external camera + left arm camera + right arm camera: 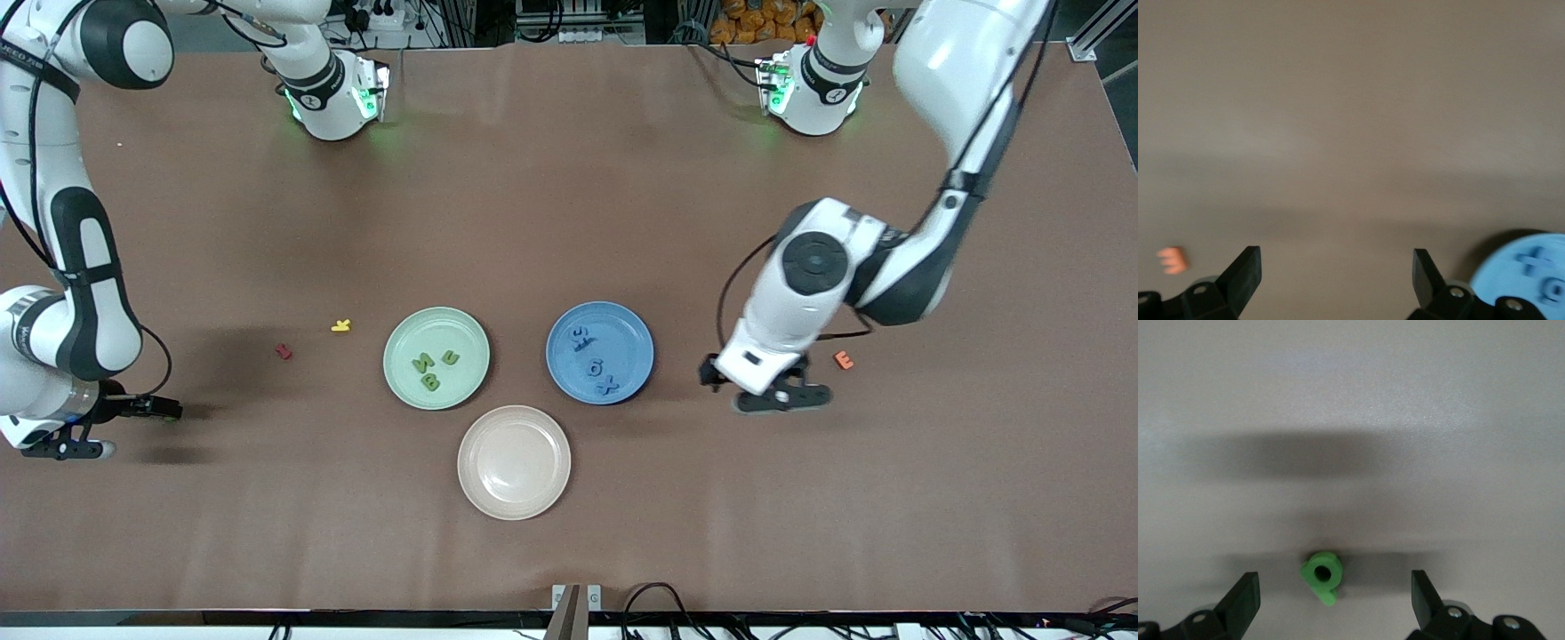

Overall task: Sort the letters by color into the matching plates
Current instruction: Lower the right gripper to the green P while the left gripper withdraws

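The pale green plate [418, 329] holds three green letters [430, 382]. Beside it, toward the left arm's end, the blue plate [627, 333] holds blue letters [607, 385]; its rim [1498, 273] also shows in the left wrist view. My left gripper [782, 397] [1337, 257] hangs open and empty over bare table next to the blue plate. At the right arm's end of the table my right gripper [67, 447] [1336, 581] is open and low. A bright green letter [1321, 575] lies on the table between its fingers, touching neither.
An empty beige-pink plate [514, 462] sits nearer the front camera than the two coloured plates. An orange letter [843, 360] [1173, 259] lies by the left gripper. A red letter [284, 351] and a yellow letter [340, 325] lie between the green plate and the right arm.
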You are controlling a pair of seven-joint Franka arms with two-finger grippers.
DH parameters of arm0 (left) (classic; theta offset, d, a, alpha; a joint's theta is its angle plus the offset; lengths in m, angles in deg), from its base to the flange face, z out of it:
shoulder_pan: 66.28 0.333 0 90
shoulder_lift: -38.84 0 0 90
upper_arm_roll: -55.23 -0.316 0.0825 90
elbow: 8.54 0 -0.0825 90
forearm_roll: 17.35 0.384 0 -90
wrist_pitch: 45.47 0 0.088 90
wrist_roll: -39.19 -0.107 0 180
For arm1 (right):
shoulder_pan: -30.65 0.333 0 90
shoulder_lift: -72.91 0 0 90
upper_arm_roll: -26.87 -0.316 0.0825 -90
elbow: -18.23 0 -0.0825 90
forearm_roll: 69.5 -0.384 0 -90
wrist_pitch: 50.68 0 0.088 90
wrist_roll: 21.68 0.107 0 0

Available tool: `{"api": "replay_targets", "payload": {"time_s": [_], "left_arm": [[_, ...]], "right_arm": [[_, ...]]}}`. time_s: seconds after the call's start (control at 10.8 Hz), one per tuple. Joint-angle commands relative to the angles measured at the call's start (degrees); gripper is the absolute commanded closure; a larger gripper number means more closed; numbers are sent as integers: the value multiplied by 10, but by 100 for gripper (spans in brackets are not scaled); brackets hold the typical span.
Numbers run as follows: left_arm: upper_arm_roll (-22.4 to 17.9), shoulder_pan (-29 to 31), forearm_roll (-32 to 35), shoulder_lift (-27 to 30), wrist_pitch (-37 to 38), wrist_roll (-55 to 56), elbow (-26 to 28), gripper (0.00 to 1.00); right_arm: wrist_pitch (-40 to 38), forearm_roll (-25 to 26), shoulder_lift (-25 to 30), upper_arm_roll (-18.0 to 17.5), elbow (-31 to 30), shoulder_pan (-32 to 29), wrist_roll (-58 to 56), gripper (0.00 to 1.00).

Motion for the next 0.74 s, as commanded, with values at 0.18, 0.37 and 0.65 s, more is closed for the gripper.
{"api": "replay_targets", "payload": {"time_s": [0.18,0.37,0.65], "left_arm": [[20,111,-83,60,70,-111,11,0],[19,134,-83,71,82,-121,10,0],[15,158,-89,103,117,-169,11,0]], "right_arm": [[37,6,-33,-7,21,-9,-7,0],[38,6,-31,-7,19,-8,-7,3],[41,13,-25,-7,6,-7,-7,10]]}}
